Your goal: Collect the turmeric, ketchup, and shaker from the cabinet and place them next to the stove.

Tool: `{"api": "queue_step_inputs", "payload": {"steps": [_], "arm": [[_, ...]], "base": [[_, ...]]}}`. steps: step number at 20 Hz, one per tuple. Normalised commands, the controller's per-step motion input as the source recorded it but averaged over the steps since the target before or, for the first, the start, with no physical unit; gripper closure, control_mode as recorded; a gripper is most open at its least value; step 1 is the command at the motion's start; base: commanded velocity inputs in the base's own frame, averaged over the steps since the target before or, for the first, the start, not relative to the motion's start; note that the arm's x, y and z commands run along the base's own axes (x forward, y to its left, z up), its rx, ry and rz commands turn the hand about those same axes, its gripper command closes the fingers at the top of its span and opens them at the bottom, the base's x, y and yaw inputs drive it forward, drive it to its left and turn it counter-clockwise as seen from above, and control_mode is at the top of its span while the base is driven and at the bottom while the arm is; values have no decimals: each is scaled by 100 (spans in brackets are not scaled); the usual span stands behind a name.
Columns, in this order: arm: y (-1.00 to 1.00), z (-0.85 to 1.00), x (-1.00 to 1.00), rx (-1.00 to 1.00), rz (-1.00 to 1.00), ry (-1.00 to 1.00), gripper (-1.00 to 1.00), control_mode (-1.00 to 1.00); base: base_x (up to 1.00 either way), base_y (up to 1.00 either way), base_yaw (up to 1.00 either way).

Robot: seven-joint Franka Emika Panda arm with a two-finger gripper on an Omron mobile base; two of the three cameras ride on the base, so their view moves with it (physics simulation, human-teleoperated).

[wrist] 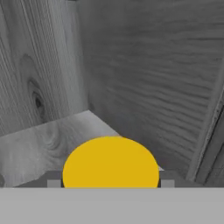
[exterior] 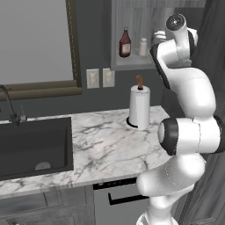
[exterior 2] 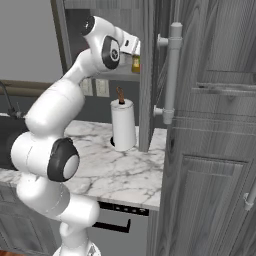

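The white arm reaches up from the bottom of both base views into the cabinet [exterior: 132, 33], which sits at the top middle of the left base view. In the hand view, the turmeric [wrist: 110, 162] shows as a big yellow round cap at the bottom middle, sitting on the pale wood shelf near the back corner of the cabinet. The gripper [wrist: 107, 183] is at the very bottom of the hand view, and one small grey finger tip pokes up on each side of the yellow cap, very close to it. The jar sits between the two fingers, but I cannot tell if they are squeezing it or just standing beside it. In the right base view a little bit of the yellow jar peeks out near the top middle, just below the hand. The ketchup [exterior: 125, 43] stands on the cabinet shelf at the upper middle of the left base view, and the shaker [exterior: 143, 47] stands just to its right, with a gap between them. Lower down, a white paper towel roll [exterior: 139, 107] stands on the marble counter [exterior: 105, 149]. A black sink [exterior: 35, 147] is at the left of that view.
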Motion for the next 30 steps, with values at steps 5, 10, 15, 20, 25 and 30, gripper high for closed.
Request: {"api": "queue_step_inputs", "payload": {"steps": [5,10,15,20,25,30], "arm": [[56,0,-65,0,-2,0,100,-100],[28,0,-86,0,0,-3,100,-100],[13,0,-90,0,1,-3,100,-100],[23,0,-84,0,11,0,100,-100],[43,-4,-78,0,21,0,100,-100],[34,-17,-78,0,26,0,100,-100]], "base": [[0,0,0],[0,0,0],[0,0,0],[0,0,0],[0,0,0],[0,0,0]]}}
